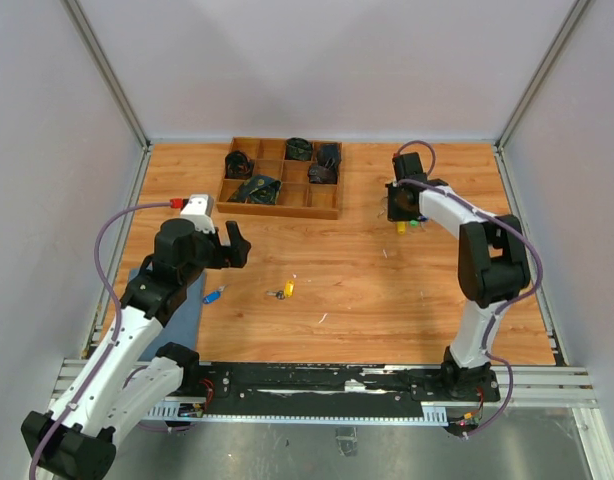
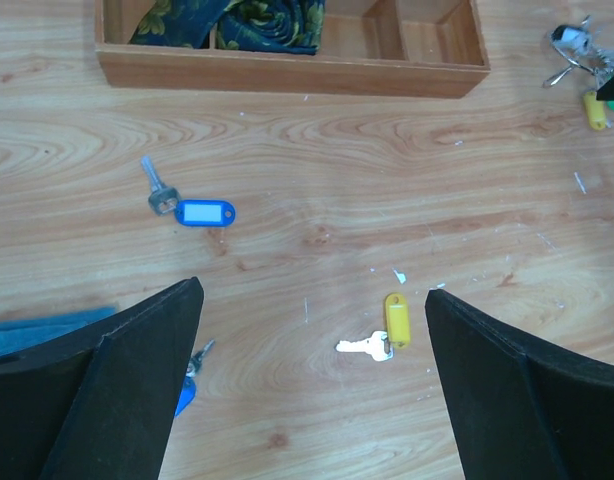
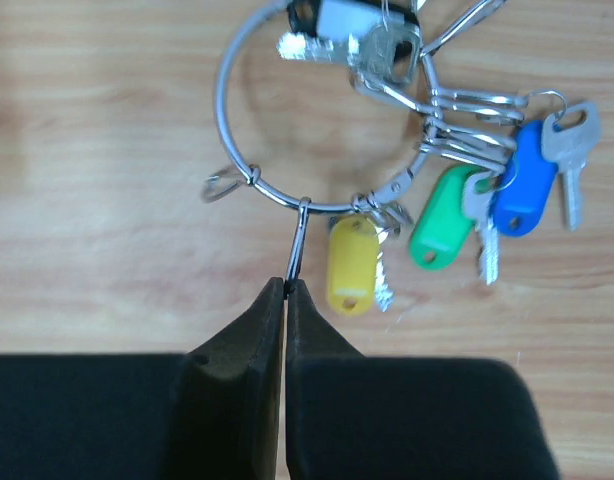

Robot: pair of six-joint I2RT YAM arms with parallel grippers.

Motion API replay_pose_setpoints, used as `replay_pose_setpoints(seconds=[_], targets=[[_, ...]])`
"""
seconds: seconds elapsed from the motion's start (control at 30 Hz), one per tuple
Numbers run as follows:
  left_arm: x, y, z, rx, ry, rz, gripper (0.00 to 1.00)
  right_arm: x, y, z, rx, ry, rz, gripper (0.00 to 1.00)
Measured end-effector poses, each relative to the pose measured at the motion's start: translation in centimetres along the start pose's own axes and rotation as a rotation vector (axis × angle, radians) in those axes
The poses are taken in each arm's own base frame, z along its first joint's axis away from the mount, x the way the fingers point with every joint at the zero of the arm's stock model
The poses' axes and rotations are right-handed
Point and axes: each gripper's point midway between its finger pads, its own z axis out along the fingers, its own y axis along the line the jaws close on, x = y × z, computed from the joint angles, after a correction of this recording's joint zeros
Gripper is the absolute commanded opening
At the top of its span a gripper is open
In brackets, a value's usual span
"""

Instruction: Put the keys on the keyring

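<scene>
Right jaws clamp a loop point(image 3: 300, 235) on the keyring point(image 3: 219, 100); left jaws gape near tray point(image 2: 287, 72).

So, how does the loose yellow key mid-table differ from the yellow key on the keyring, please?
The loose yellow key lies alone on the table; the ringed yellow key hangs from the keyring. The loose one's silver blade shows fully, sticking sideways; the ringed one's is mostly hidden behind its tag. Both pair a yellow plastic tag with a silver key.
</scene>
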Motion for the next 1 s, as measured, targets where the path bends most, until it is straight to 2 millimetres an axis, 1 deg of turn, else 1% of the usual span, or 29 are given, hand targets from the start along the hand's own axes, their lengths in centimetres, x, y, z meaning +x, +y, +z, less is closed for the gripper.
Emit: replay_pose_setpoints(seconds=[0.07,0.1,0.2,0.27,0.43,0.5,0.6,0.73,0.83,0.9,1.0], targets=[[-0.2,-0.3,-0.2,0.02,-0.012,0.004,1.0,0.4,0.6,-1.8,-0.045,-0.014,-0.018,0.01],[-0.4,-0.6,-0.4,0.034,-0.02,0.006,1.0,0.7,1.4,-3.0,-0.08,-0.026,-0.04,0.01],[-0.8,-1.4,-0.5,0.081,-0.037,0.009,1.0,1.7,2.5,-5.5,-0.148,-0.045,-0.087,0.01],[-1.0,-2.0,-0.6,0.111,-0.04,0.012,1.0,3.0,3.5,-7.0,-0.196,-0.044,-0.131,0.01],[-1.1,-3.3,-0.6,0.182,-0.04,0.022,0.99,7.0,6.0,-10.6,-0.319,-0.003,-0.257,0.01],[-1.0,-4.0,-0.6,0.21,-0.038,0.034,0.99,8.0,6.5,-12.7,-0.377,-0.001,-0.298,0.01],[-0.6,-5.6,-0.4,0.261,-0.023,0.058,0.98,8.1,6.9,-15.5,-0.436,-0.034,-0.333,0.01],[0.9,-8.7,0.4,0.349,0.027,0.115,0.98,8.2,7.0,-19.3,-0.505,-0.097,-0.382,0.0],[1.8,-10.6,0.8,0.4,0.045,0.151,0.95,8.3,7.0,-21.6,-0.542,-0.148,-0.421,0.0],[1.5,-11.7,0.7,0.445,0.023,0.175,0.95,8.4,7.0,-22.9,-0.557,-0.181,-0.453,0.0],[0.0,-13.5,-0.1,0.523,-0.066,0.226,0.95,8.9,7.3,-24.5,-0.577,-0.202,-0.506,0.0]])
